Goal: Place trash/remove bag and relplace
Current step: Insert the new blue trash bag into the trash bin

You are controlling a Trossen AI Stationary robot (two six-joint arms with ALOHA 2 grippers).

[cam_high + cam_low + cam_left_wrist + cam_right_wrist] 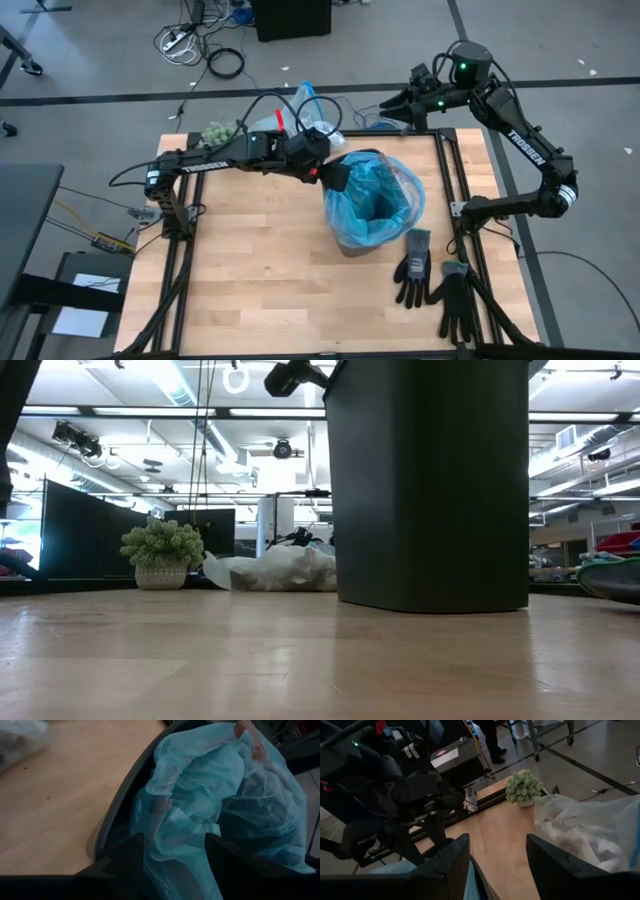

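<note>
A black bin [430,490] stands mid-table, lined with a light-blue translucent bag [375,195] whose rim spills over the bin's edge. My left gripper [175,840] is at the bin's left rim [120,795], slanting down, open, with bunched blue film between its fingers. The grey-white bag [590,830] lies crumpled on the table's far edge [300,112]; dim brownish trash [565,842] shows through its film. My right gripper [497,840] hangs raised over the far right corner [392,100], open and empty. My left gripper stands open around the blue bag's bunched rim [172,827], coming slanting down from the table's left. The film runs between the two fingers [131,857] and drapes over the bin's edge. Whether the fingers touch it, I cannot tell.
A small green plant in a pot [220,130] stands at the far left corner. Two black gloves [415,265] [455,300] lie near the right front. Bare wood [250,270] spreads left and in front of the bin. Cables lie on the floor beyond.
</note>
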